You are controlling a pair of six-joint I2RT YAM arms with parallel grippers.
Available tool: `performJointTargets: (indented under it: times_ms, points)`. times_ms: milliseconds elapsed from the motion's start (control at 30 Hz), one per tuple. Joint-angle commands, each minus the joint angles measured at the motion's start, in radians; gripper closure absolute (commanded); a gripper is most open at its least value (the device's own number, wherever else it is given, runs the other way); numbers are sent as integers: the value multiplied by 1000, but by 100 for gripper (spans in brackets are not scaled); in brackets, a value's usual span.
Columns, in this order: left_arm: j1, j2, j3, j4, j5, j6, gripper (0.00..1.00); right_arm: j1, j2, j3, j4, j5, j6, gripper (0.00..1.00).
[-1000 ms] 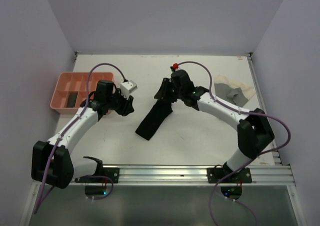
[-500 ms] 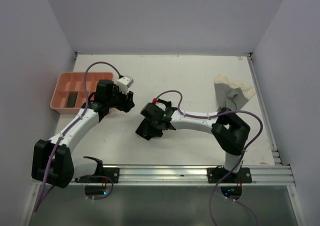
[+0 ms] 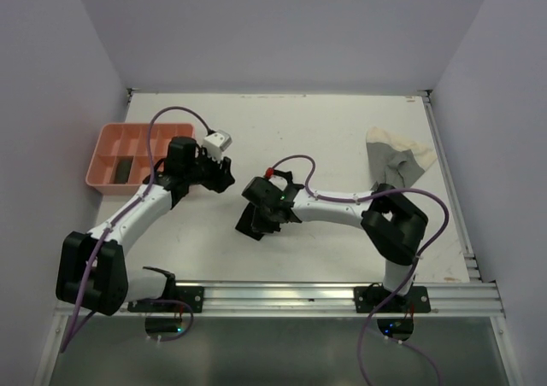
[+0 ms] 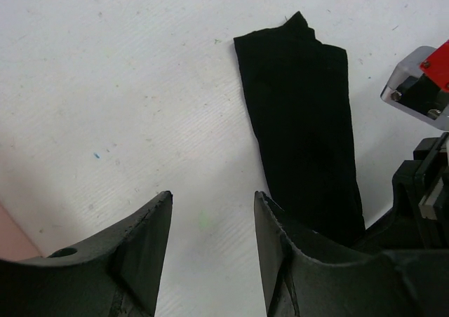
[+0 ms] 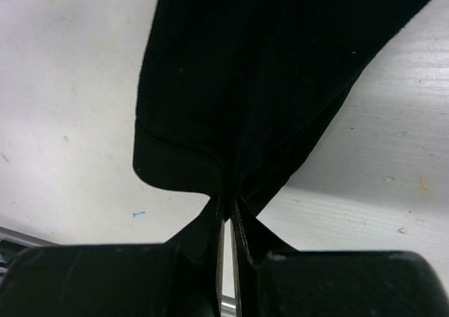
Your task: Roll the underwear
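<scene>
The left arm (image 3: pixel 137 210) and right arm (image 3: pixel 340 206) have white links, black joints and looping purple cables (image 3: pixel 171 110). Left gripper (image 4: pixel 212 212) and right gripper (image 5: pixel 226 212) are matte black; a screwed silver bracket (image 4: pixel 412 85) bears a red cap (image 4: pixel 439 54).

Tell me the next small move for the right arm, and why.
Probably drag the pinched end slightly to the right along the table, straightening the strip. The right gripper has its jaws shut on one end of the black underwear, which otherwise lies flat and unrolled on the table; the left gripper is open, holding nothing.
</scene>
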Motion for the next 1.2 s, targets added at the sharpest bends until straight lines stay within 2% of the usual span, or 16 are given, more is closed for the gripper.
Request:
performJointTargets:
  times_ms: [0, 100, 200, 333, 400, 533, 633, 733, 933, 1000, 1033, 1167]
  points:
    - [-12, 5, 8, 73, 64, -1, 46, -3, -13, -40, 32, 21, 6, 92]
    - [-26, 8, 8, 69, 127, -8, 50, -3, -38, -86, 68, 18, 0, 100]
    - [-33, 11, 9, 75, 217, -39, 54, -2, -70, -155, 130, 16, 0, 100]
    - [-44, 81, 6, 104, 303, -112, 65, -3, -130, -293, 241, 33, 19, 100]
    - [-46, 115, 8, 130, 348, -161, 67, -3, -165, -329, 296, 42, 20, 100]
    - [-49, 198, 16, 258, 464, -241, 74, -5, -199, -402, 387, 35, 22, 100]
    - [-69, 227, 32, 323, 513, -304, 75, -6, -208, -447, 431, 24, 26, 100]
    - [-124, 256, 61, 336, 486, -317, 75, -11, -222, -478, 467, 24, 34, 100]
    - [-257, 379, 141, 216, 275, -265, 77, -20, -248, -510, 496, 22, 48, 100]
    - [-271, 405, 155, 205, 238, -255, 78, -23, -263, -516, 494, 24, 48, 100]
    - [-279, 439, 166, 149, 196, -243, 80, -28, -268, -519, 493, 24, 48, 100]
    - [-277, 511, 195, 87, 144, -217, 87, -29, -306, -524, 476, 33, 46, 100]
